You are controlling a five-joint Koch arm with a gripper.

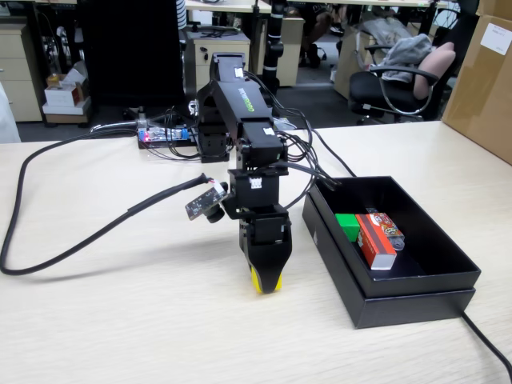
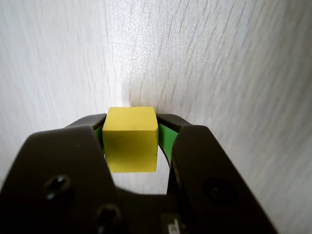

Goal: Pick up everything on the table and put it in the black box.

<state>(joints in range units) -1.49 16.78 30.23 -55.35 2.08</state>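
Note:
My gripper (image 1: 265,282) points down at the pale wood table (image 1: 120,320), left of the black box (image 1: 416,292). It is shut on the small yellow cube (image 1: 258,281). In the wrist view the yellow cube (image 2: 130,139) sits squeezed between the two jaws of the gripper (image 2: 131,127), against their green pads (image 2: 165,137), close over the table (image 2: 219,63). The green cube (image 1: 347,226) and the red box with white marks (image 1: 376,239) lie inside the black box, side by side near its left wall.
A thick black cable (image 1: 72,244) loops over the table's left part. Another cable (image 1: 484,340) runs off at the front right past the box. A circuit board with wires (image 1: 164,134) sits behind the arm. A brown cardboard box (image 1: 484,80) stands at the far right.

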